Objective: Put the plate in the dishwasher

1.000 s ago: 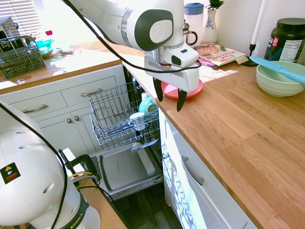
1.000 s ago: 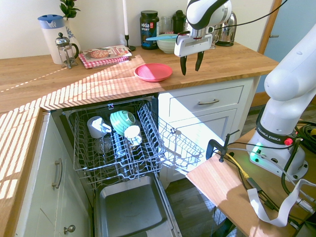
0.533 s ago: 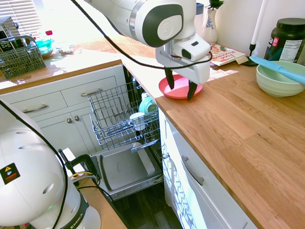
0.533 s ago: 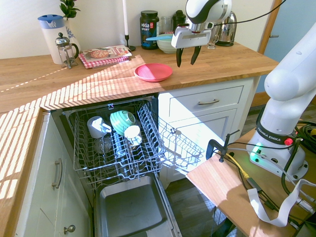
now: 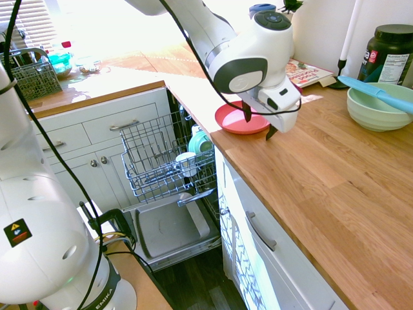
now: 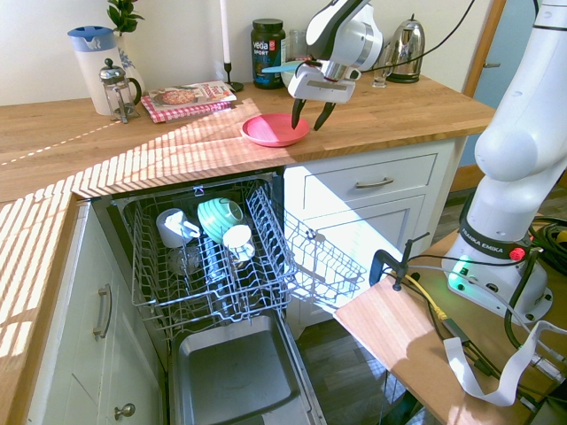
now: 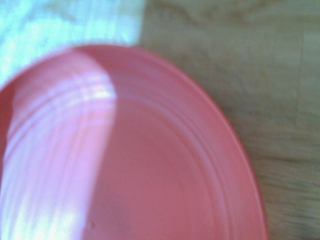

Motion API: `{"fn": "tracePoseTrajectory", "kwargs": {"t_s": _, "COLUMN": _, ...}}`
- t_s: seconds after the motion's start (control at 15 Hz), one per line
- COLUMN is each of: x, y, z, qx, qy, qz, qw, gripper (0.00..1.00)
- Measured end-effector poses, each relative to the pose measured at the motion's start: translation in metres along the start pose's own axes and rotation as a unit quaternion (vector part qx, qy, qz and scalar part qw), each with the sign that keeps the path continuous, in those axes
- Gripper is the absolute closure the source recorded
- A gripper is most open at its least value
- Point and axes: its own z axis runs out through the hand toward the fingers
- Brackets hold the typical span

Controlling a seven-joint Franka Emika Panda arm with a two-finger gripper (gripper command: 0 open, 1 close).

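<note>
Gripper [image 6: 312, 115]: tilted, its two dark fingers spread apart with nothing between them; it is at the edge of the plate nearer the robot's base, and whether a fingertip touches the rim cannot be told.
Plate [image 6: 275, 130]: coral-red, round, with a shallow raised rim (faint rings run inside it, seen in the wrist view); it lies flat on the wooden counter, near the front edge above the dishwasher.
Counter [image 6: 396, 112]: wood-topped, crossed by striped sunlight; a patch of light also falls over part of the plate.
Dishwasher [image 6: 237, 367]: door lowered, wire rack [image 6: 213, 299] drawn out above the door.
Rack contents: a teal bowl [image 6: 219, 218], tilted, between two white cups [image 6: 172, 228] [image 6: 238, 241].
Magazines [image 6: 188, 99]: stacked on the counter, between the French press [image 6: 118, 91] and the candle holder [image 6: 229, 78].
Pale green bowl [image 5: 381, 106]: on the counter, a light blue utensil [image 5: 377, 94] resting across its rim (the black tub [image 5: 389, 56] stands just behind).
Cutlery basket [image 5: 37, 76]: grey, on the far counter, beside a turquoise container [image 5: 60, 63].
</note>
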Motion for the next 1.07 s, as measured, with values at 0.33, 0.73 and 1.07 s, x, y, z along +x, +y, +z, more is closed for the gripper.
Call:
{"fn": "tracePoseTrajectory", "kwargs": {"t_s": 0.33, "x": 0.000, "y": -0.001, "z": 0.002, "qx": 0.007, "qy": -0.016, "qz": -0.022, "qw": 1.000, "gripper": 1.00}}
{"fn": "tracePoseTrajectory", "kwargs": {"t_s": 0.73, "x": 0.001, "y": -0.006, "z": 0.005, "qx": 0.000, "qy": -0.046, "qz": -0.062, "qw": 0.997, "gripper": 1.00}}
{"fn": "tracePoseTrajectory", "kwargs": {"t_s": 1.07, "x": 0.005, "y": -0.008, "z": 0.010, "qx": -0.006, "qy": -0.061, "qz": -0.076, "qw": 0.995, "gripper": 1.00}}
